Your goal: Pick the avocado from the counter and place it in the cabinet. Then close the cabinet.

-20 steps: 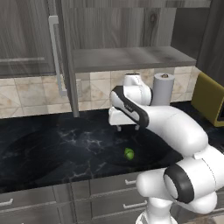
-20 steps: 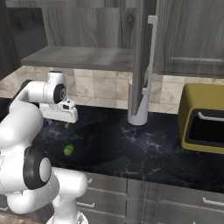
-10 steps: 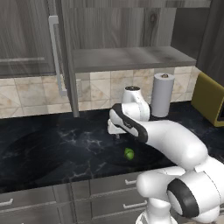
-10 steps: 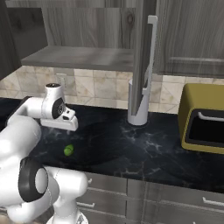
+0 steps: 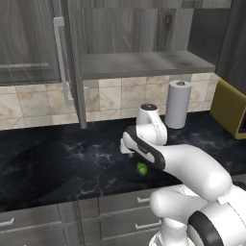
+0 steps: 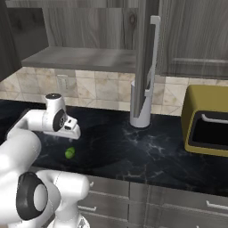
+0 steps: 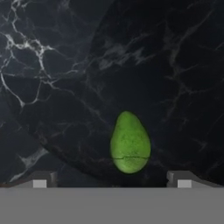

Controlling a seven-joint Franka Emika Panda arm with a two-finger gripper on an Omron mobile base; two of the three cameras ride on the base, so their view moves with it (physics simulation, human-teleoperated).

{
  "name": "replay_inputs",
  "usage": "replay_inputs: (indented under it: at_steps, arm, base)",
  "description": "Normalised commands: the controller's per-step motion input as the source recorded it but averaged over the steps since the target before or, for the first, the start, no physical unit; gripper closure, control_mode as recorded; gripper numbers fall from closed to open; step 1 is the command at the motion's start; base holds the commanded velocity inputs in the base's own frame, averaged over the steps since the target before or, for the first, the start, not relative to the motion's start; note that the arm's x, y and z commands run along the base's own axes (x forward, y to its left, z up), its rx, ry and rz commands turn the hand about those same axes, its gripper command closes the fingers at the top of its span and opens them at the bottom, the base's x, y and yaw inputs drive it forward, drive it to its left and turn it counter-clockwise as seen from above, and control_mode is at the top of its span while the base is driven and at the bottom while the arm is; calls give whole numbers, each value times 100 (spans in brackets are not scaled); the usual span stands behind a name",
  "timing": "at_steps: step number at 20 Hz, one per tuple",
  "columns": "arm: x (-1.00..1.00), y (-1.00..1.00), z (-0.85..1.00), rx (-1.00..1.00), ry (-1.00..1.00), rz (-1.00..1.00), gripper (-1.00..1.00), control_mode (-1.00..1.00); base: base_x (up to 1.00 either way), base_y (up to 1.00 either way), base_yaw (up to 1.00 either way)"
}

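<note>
Your two-finger gripper [image 7: 112,179], fingers spread wide, hangs over the small pear-shaped green avocado [image 7: 130,143]; it sits between the tips, long axis pointing straight ahead.

You get soft, even rendered light in all three views, with no harsh glare. In both base views the counter [image 5: 57,158] reads dark and glossy, with a broad rounded shadow pooled across the middle of the frame. The cabinet [image 5: 139,62] shelf catches pale light, while its interior in the upper part of the frame stays dim. The tiled wall [image 6: 98,89] is the brightest band. In the hand view a large curved shadow covers the right and lower centre, and the avocado [image 7: 130,143] sits inside it yet stays vivid. Everything looks slightly soft and low in resolution, most noticeably the white veins at the upper left.
</note>
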Motion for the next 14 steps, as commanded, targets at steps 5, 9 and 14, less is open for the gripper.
replay_inputs:
  at_steps: [5,9,14]
  arm:
    - [0,-14,-27,0,0,0,-100,-100]
    - [-4,-17,-27,0,0,0,-100,-100]
    - [-9,-11,-29,0,1,0,-100,-100]
  base:
    - [0,0,0]
    - [0,0,0]
    - [0,0,0]
